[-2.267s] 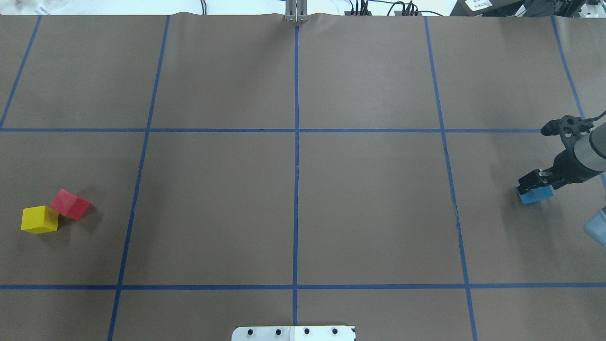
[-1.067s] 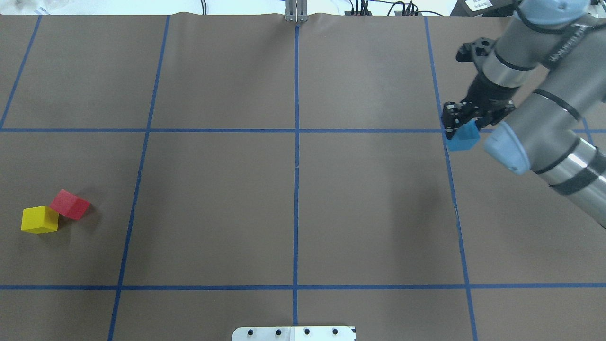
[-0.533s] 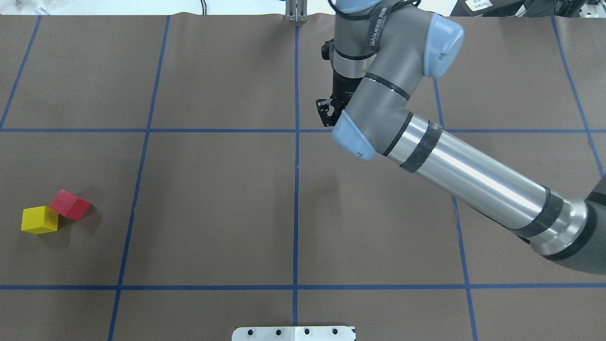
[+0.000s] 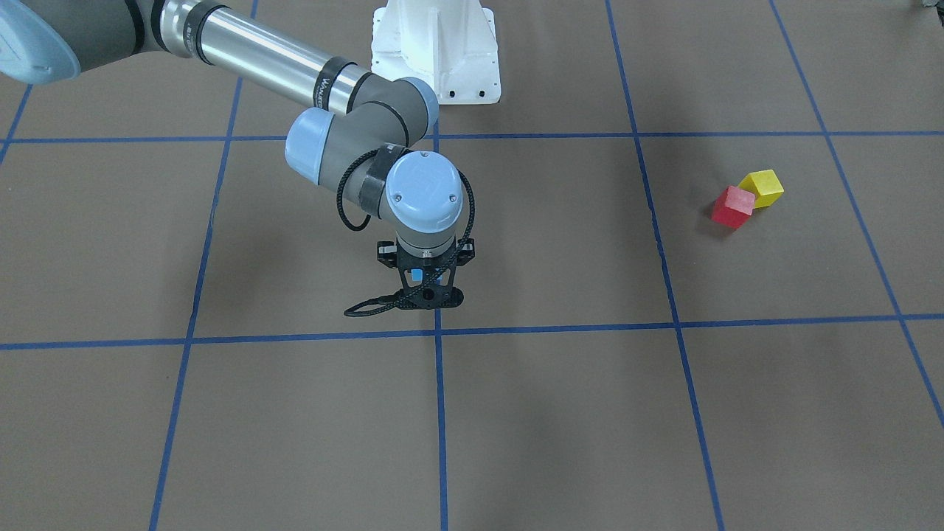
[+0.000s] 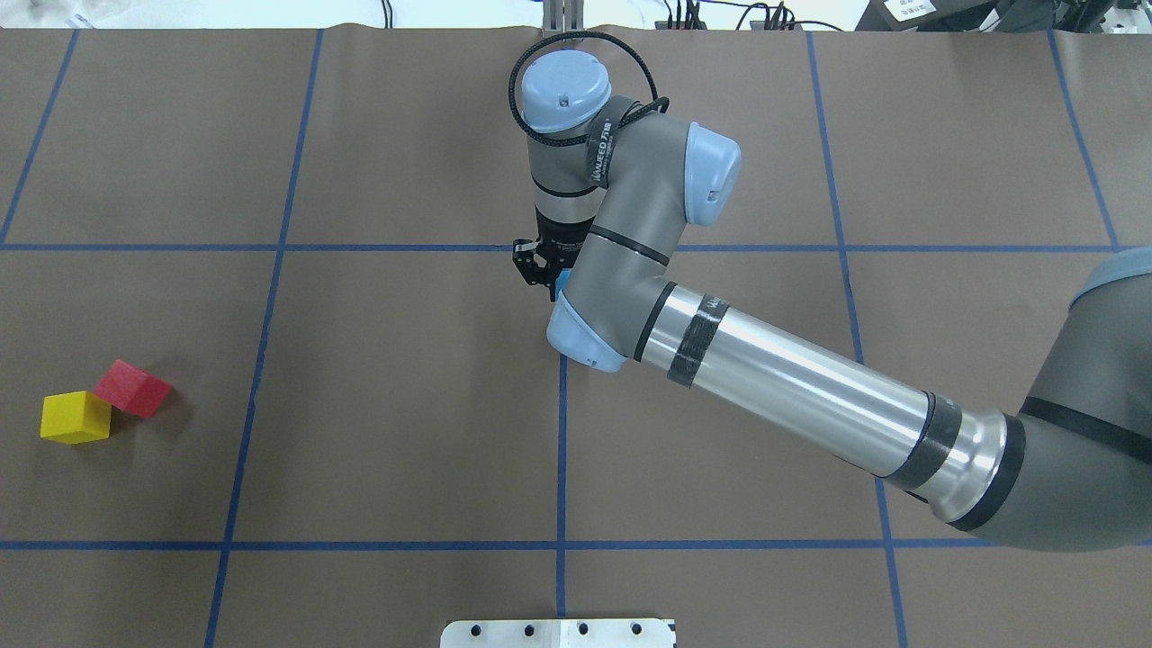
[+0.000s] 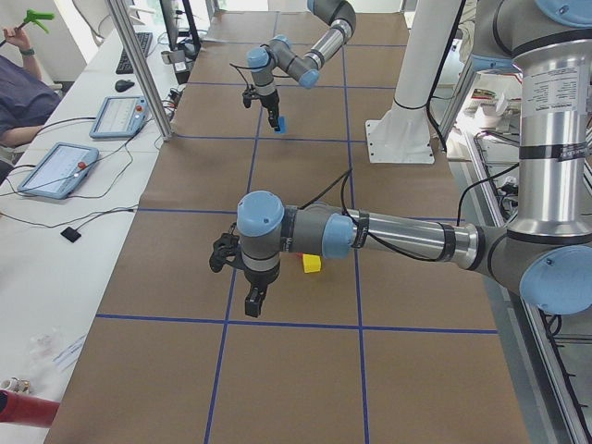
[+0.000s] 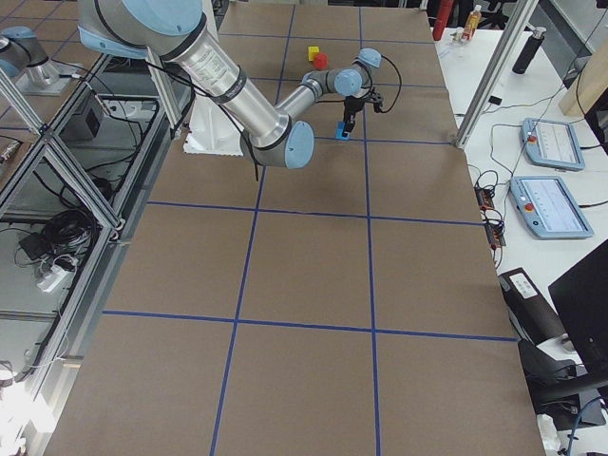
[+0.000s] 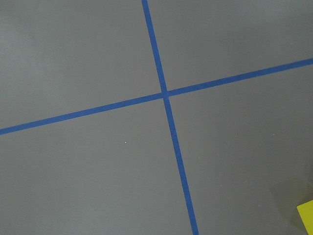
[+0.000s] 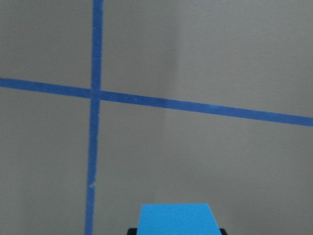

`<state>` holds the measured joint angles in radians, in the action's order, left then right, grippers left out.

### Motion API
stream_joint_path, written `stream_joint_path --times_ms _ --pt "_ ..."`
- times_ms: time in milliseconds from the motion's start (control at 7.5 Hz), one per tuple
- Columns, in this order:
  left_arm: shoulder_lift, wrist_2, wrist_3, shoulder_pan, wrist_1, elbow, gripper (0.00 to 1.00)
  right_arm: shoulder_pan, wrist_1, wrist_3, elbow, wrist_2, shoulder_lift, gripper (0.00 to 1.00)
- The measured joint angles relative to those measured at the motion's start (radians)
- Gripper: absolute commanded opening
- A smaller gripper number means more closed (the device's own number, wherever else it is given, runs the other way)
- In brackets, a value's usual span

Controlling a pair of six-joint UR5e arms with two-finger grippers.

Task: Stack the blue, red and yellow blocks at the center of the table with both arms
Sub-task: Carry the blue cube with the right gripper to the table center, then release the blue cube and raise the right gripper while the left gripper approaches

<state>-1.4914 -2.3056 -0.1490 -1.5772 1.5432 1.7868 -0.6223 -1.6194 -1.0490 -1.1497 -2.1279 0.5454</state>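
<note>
My right gripper (image 5: 543, 270) is shut on the blue block (image 4: 417, 276) and holds it low over the table's centre line, just on the robot's side of the far cross line. The block fills the bottom of the right wrist view (image 9: 177, 218). The red block (image 5: 132, 388) and the yellow block (image 5: 76, 417) lie touching each other on the table's left side. My left gripper (image 6: 252, 301) hangs over the table near those two blocks and shows only in the exterior left view, so I cannot tell whether it is open. A yellow corner (image 8: 307, 215) shows in the left wrist view.
Blue tape lines (image 5: 562, 432) divide the brown table into a grid. The white robot base plate (image 5: 558, 633) sits at the near edge. A grey post (image 5: 562, 18) stands at the far edge. Tablets (image 6: 55, 168) lie on the side bench.
My right arm has carried the blue block from the table's right side leftward across the table to the centre line. The red and yellow blocks have not moved.
</note>
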Motion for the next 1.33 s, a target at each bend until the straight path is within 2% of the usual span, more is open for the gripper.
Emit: stream_joint_path --times_ms 133,267,400,533,667,1067,1333 --pt "-0.001 0.000 0.000 0.000 0.000 -0.001 1.00 0.010 0.024 -0.043 0.009 0.004 -0.006 0.00" --pt "-0.002 0.000 0.000 0.000 0.000 -0.002 1.00 0.017 0.048 -0.077 0.022 0.006 -0.009 0.10" --pt "-0.002 0.000 0.000 0.000 0.000 -0.002 1.00 0.022 0.066 -0.098 0.032 0.007 -0.008 0.33" --pt "-0.003 0.000 0.000 0.001 0.000 -0.003 1.00 0.025 0.075 -0.107 0.038 0.007 -0.007 0.92" --pt "-0.003 0.000 0.000 0.001 0.000 -0.003 1.00 0.028 0.079 -0.107 0.040 0.010 -0.004 0.99" --pt "-0.008 0.001 0.002 0.002 -0.001 -0.004 1.00 0.030 0.089 -0.081 0.025 0.022 0.008 0.99" --pt "-0.031 -0.002 0.059 0.007 -0.007 0.003 1.00 -0.006 0.076 -0.069 -0.040 0.012 0.028 0.99"
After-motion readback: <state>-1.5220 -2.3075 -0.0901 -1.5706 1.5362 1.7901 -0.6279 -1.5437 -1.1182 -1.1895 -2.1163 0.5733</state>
